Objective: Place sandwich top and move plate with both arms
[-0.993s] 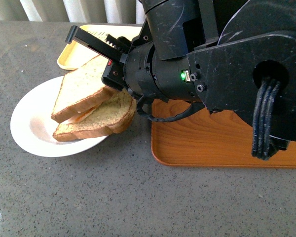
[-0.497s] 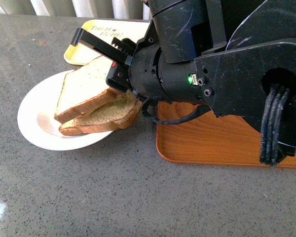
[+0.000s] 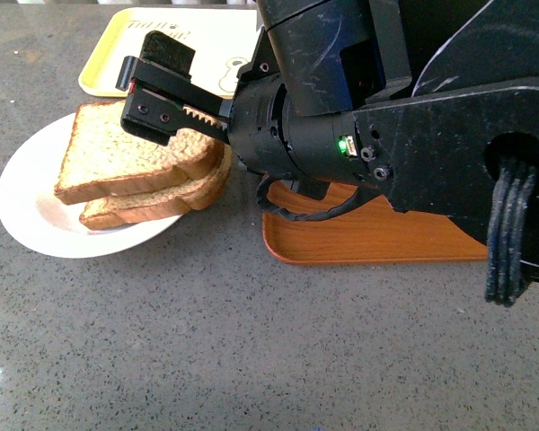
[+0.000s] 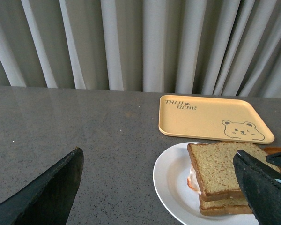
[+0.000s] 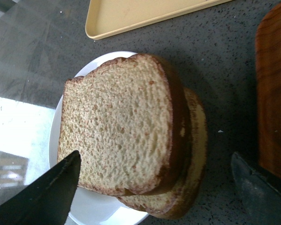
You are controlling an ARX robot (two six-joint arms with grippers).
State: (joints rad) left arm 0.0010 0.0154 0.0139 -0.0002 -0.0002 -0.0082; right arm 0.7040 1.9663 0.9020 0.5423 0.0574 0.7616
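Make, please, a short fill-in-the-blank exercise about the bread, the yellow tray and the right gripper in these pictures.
1. The sandwich top lies on another slice, on the round white ____.
2. The yellow tray bears a drawing of a ____.
3. The right gripper, above the bread, is ____ and holds nothing.
Missing words: plate; bear; open.

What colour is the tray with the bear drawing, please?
The tray is pale yellow; left wrist view.
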